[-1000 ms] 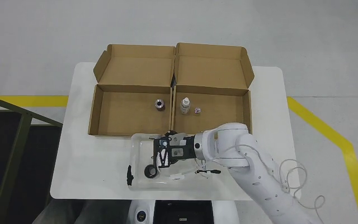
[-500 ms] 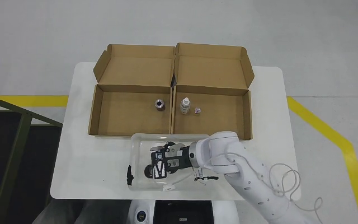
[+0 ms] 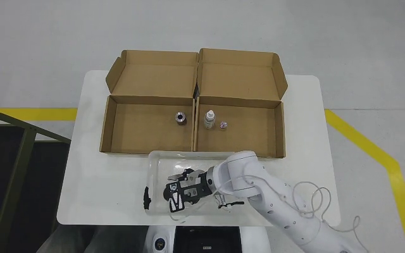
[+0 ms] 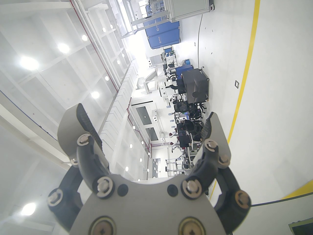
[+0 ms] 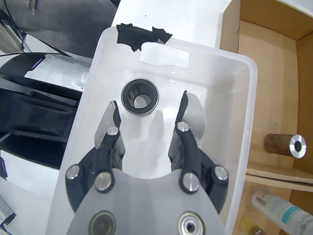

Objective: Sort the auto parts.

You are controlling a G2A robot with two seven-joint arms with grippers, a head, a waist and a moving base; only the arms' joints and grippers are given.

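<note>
Right tool (image 5: 149, 106) has slid toward the taped end of clear tray (image 5: 253, 79); white desk (image 3: 95, 183), grey floor around. Tool wide apart, empty, bearing ring (image 5: 140, 98) just ahead of its tips. Left tool (image 4: 146, 113) agape, empty

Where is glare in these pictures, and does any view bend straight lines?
Left wrist view: the ceiling lamps flare white, and the yellow floor line bows, a wide-lens effect. Right wrist view: highlights gleam on the white tray near the black ring. Top view: even light, no glare.
</note>
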